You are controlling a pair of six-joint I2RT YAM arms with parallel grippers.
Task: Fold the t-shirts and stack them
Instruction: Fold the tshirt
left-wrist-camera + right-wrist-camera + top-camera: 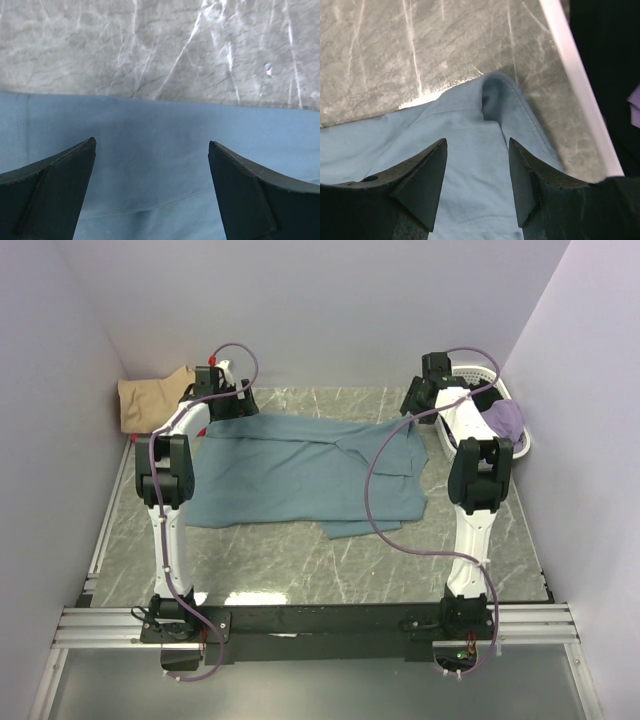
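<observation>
Counting from the top view: at least four t-shirts. One big teal t-shirt (300,465) spread rumpled across the middle of the grey marble worktop (300,560). One tan t-shirt (150,400) bunched at upper left against the wall. One lilac t-shirt (505,420) and one black one draped in the single white basket (478,371) at upper right. Two arms, two tools, both up at the far edge of the teal one: left tool (215,373) at upper left, right tool (430,380) at upper right, just beside the basket.

Can't really judge the jaws from up there, so over to the wrist views. Left tool (151,145) spread wide, hovering over the teal edge with bare worktop beyond, gripping nothing. Right tool (477,145) only partly apart, straddling a raised fold at the teal corner; no telling whether touching the cloth. Also only in the right wrist view: a white strip (580,85) slanting down the right side, with a sliver of lilac past it.
</observation>
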